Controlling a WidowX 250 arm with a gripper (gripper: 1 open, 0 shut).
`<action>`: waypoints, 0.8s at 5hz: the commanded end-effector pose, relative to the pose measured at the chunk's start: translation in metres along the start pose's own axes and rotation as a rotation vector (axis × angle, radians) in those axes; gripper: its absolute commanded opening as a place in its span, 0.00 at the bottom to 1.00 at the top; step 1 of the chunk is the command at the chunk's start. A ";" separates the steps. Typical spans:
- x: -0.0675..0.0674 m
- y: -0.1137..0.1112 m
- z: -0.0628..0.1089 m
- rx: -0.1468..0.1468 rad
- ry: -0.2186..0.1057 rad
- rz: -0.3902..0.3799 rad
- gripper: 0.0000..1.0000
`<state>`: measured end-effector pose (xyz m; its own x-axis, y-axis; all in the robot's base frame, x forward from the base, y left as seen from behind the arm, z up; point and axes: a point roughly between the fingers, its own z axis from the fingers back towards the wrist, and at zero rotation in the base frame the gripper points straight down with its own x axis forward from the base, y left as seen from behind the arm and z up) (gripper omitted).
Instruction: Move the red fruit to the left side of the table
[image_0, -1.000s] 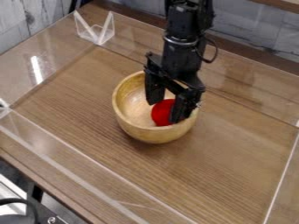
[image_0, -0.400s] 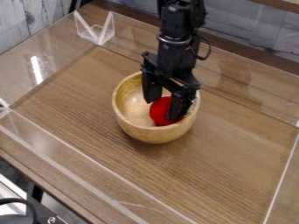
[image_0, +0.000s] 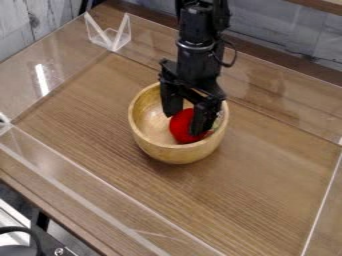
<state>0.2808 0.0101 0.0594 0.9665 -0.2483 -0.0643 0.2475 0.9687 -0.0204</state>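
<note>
The red fruit (image_0: 182, 126) lies inside the light wooden bowl (image_0: 155, 140) near the middle of the brown wood-grain table (image_0: 107, 190). My black gripper (image_0: 189, 116) points straight down into the bowl, open, with one finger on each side of the fruit. The right finger (image_0: 205, 119) covers part of the fruit. I cannot tell whether the fingers touch it. Its green top is hidden by the gripper.
Clear acrylic walls (image_0: 40, 160) edge the table on all sides. A clear folded stand (image_0: 107, 32) sits at the back left corner. Bare tabletop stretches left and in front of the bowl.
The gripper has shifted slightly left over the bowl and stays open; the fruit has shifted slightly too, and the bowl has not moved.
</note>
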 end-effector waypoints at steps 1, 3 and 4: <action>0.009 0.008 0.012 0.014 -0.057 0.003 1.00; 0.011 0.010 0.013 0.015 -0.070 0.005 1.00; 0.012 0.010 0.013 0.015 -0.076 0.005 1.00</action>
<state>0.2862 0.0135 0.0603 0.9699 -0.2408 -0.0354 0.2402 0.9705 -0.0205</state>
